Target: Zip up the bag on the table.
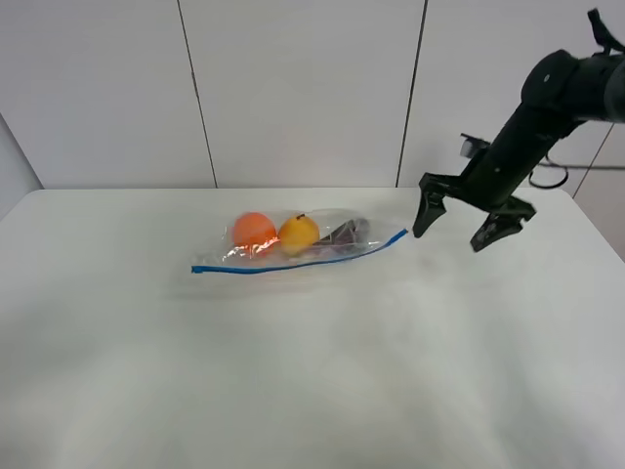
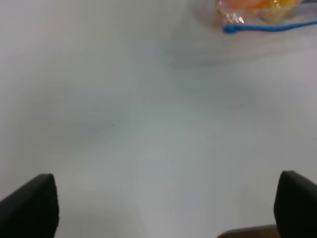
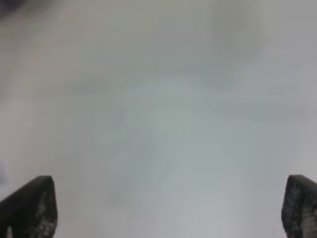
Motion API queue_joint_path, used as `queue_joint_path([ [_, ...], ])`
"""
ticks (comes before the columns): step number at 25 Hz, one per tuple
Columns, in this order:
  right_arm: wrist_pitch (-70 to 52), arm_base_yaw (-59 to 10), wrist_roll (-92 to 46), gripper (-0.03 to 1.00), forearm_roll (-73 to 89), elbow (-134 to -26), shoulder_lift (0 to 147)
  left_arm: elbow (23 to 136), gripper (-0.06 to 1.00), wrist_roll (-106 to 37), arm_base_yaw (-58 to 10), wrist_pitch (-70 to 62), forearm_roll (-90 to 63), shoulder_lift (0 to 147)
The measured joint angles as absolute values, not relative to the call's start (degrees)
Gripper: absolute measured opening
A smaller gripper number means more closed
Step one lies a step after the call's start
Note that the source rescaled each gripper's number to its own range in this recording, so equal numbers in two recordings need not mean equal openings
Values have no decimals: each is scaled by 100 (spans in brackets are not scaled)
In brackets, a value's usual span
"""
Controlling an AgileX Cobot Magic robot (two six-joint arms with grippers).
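A: The bag (image 1: 303,242) lies flat on the table (image 1: 312,371), a little above the middle of the high camera's frame and slightly left of centre.

B: And its blue zip strip (image 1: 293,264)?

A: It runs along the lower edge of the bag, from the lower left up to the right end, bending slightly. Through the clear plastic show an orange ball (image 1: 254,231), a yellow fruit (image 1: 299,233) just beside it, and a dark item (image 1: 344,234) at the right end.

B: Which gripper is nearest?

A: The right gripper (image 1: 474,221), in the upper right of the high frame, hanging above the table near the bag's right end and not touching it. Its two fingers stand wide apart with nothing between them. Its wrist camera shows only blurred white surface between the two dark fingertips (image 3: 29,208).

B: The left one?

A: The left gripper (image 2: 166,208) does not appear in the high view. In its wrist picture the fingers sit at the lower corners, spread wide and holding nothing, with the bag's left end and zip strip far off in the upper right corner.
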State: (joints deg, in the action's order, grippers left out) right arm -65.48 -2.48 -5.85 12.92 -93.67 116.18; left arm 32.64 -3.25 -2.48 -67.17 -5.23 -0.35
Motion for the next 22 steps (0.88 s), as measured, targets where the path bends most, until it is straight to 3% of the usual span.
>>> queue_joint_path([
  [5, -6839, -132, -354, 100, -129, -9981, 11559, 3264, 100, -330, -248, -6717, -523, -35],
  [12, -6920, 541, -388, 100, 119, -10013, 11537, 3264, 100, -330, -248, -6717, -523, -35],
  [22, -6956, 584, -697, 100, 683, -8535, 10301, 3264, 100, -330, -248, -6717, -523, -35],
])
